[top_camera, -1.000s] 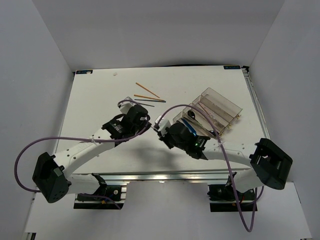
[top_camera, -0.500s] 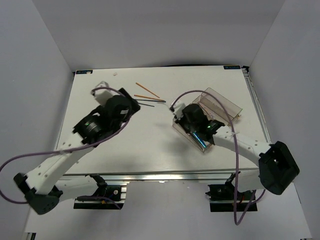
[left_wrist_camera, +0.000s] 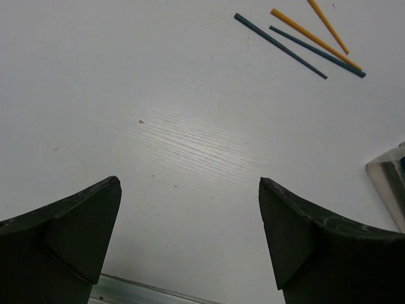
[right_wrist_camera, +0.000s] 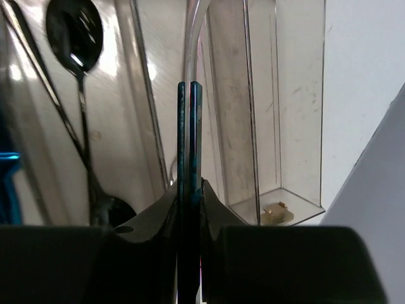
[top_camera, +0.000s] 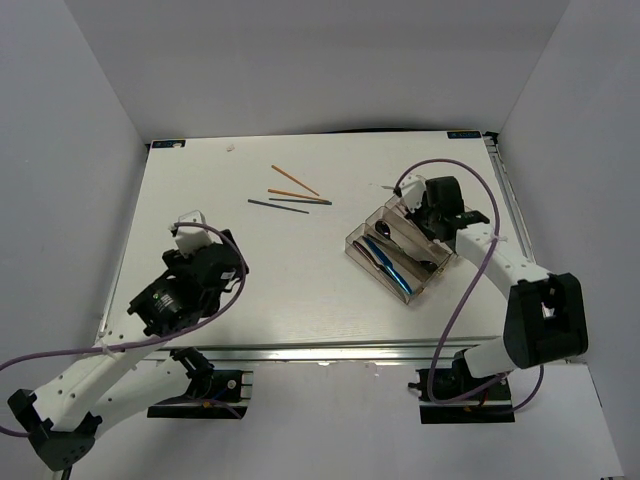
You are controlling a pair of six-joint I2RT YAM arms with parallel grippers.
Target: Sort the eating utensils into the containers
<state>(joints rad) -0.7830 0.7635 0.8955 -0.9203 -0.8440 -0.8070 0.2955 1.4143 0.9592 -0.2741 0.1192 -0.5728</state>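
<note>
- The right gripper (right_wrist_camera: 190, 190): jaws pinched on a utensil with a dark blue handle and a silvery neck, which stands up from between the fingertips. A second ago the jaws stood wider.
- Its place: above the far right end of the clear tray (top_camera: 352, 245), over the dividing walls. I cannot tell which compartment lies under the utensil. A second ago it hung at the tray's near-left corner, close beside the other arm.
- The left gripper (left_wrist_camera: 188, 190): jaws spread wide, nothing between them. A second ago they were nearly closed.
- Its place: over the near-left part of the white table (left_wrist_camera: 190, 126), well apart from the tray. It has drawn back from mid-table, where it met the right gripper.
- Tray contents, as far as they show: two black spoons (right_wrist_camera: 74, 35) in a compartment left of the held utensil in the right wrist view, and one blue knife (top_camera: 392, 270) in a compartment toward the near side.
- Loose on the table: two orange chopsticks (top_camera: 296, 181) and two dark chopsticks (top_camera: 278, 206), toward the far side, left of the tray and not touching it. All four lie where they lay a second ago.
</note>
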